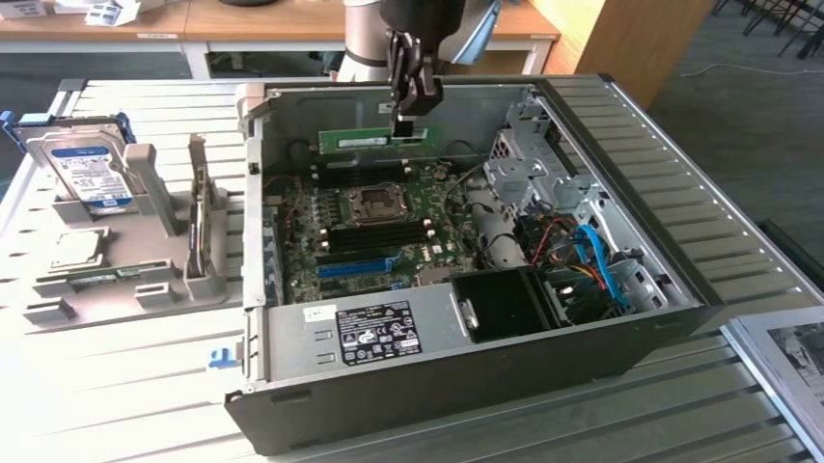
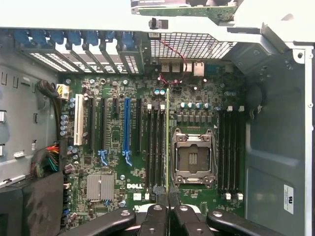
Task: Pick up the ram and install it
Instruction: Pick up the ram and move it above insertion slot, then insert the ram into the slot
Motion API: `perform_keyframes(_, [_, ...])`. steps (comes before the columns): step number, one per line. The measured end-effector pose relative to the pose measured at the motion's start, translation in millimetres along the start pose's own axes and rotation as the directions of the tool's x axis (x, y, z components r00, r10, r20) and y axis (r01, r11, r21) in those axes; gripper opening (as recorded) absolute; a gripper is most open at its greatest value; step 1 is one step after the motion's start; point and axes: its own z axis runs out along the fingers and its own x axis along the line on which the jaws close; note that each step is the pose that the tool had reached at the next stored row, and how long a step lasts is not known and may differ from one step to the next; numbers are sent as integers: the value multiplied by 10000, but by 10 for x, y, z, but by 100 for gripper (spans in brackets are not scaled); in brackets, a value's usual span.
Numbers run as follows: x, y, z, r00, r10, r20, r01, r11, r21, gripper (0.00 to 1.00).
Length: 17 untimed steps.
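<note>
My gripper (image 1: 407, 123) is shut on the ram (image 1: 365, 141), a long green stick with a pale label. It hangs level inside the open computer case (image 1: 644, 318), above the far part of the motherboard (image 1: 373, 227). In the wrist view the ram (image 2: 168, 142) shows edge-on as a thin green line running out from between the black fingers (image 2: 157, 216). It lies along the black memory slots (image 2: 156, 147), beside the open CPU socket (image 2: 193, 158). Whether it touches a slot I cannot tell. A second bank of slots (image 2: 230, 150) lies on the socket's other side.
On the exterior view's left, a grey holder (image 1: 142, 280) carries a silver hard drive (image 1: 84, 174), a square CPU chip (image 1: 77, 249) and another upright green board (image 1: 197, 207). Drive cages and blue cables (image 1: 592, 256) crowd the case's right side. A grey power supply (image 1: 508, 304) sits at its near end.
</note>
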Motion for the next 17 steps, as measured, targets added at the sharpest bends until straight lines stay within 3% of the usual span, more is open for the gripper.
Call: perform_keyframes(17, [1,-4,84,10000,0,-1,0,10000,0,12])
